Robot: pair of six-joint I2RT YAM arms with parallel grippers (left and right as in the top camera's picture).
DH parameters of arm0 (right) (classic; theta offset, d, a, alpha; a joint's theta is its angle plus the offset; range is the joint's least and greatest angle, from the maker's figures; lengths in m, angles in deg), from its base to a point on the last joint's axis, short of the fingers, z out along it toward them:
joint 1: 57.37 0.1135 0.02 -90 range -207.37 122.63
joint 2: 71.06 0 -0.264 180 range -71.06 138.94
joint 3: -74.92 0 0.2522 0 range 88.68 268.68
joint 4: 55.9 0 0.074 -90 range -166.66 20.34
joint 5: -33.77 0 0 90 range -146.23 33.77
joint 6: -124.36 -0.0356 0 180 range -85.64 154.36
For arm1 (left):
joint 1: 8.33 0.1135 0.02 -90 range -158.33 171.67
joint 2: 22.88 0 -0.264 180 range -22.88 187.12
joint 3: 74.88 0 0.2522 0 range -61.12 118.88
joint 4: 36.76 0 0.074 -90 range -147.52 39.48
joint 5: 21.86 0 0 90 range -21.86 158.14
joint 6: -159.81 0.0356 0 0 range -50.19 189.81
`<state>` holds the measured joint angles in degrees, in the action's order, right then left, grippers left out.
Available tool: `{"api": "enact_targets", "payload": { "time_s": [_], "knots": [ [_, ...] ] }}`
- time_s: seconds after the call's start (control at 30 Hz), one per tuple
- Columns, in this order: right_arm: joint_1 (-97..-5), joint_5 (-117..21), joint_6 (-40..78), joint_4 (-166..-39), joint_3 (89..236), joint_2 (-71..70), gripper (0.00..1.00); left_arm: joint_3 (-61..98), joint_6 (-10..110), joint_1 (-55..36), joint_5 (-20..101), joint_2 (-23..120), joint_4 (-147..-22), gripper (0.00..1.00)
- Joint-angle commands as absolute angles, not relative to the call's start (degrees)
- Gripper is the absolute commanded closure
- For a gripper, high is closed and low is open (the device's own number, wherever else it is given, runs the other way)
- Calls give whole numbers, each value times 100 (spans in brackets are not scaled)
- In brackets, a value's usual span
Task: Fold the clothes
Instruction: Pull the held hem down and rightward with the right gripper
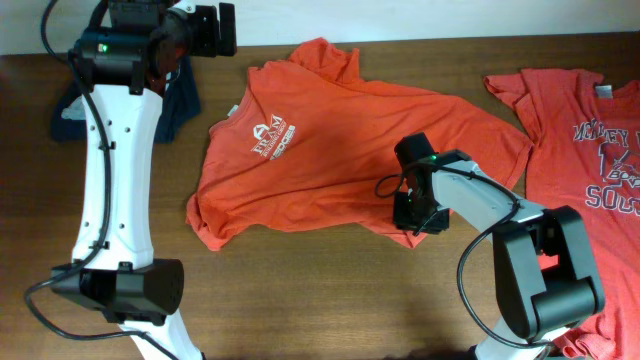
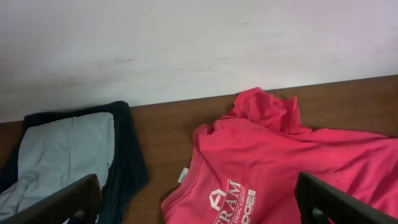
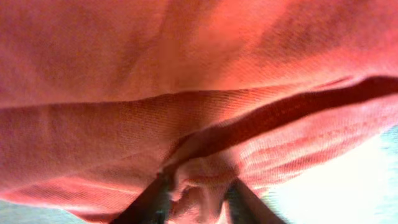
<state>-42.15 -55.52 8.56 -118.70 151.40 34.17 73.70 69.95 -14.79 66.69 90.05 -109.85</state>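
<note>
An orange-red T-shirt with a white logo lies spread and rumpled on the table's middle; it also shows in the left wrist view. A second orange-red T-shirt with white lettering lies at the right edge. My right gripper sits at the first shirt's lower right hem, closing on a bunch of its fabric, which fills the right wrist view. My left gripper is open and empty, raised above the table's back left, its fingers wide apart.
A dark navy garment with a light grey one on it lies at the back left, also in the left wrist view. The brown wooden table runs to a white wall at the back.
</note>
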Motion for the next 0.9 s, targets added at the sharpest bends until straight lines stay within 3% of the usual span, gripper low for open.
{"api": "enact_targets", "payload": {
  "time_s": [0.0, 0.3, 0.87],
  "knots": [
    [-4169, -5567, 862, -11905, 15072, 3469, 73, 7359, 6939, -1457, 6665, 9002, -10978, 1],
    [-4173, -5760, 860, -13004, 15872, 3410, 96, 7359, 6939, -1457, 6665, 9002, -10978, 1],
    [-4173, -6378, 99, -15207, 16281, 3074, 96, 7359, 6939, -1457, 6665, 9002, -10978, 1]
  ]
}}
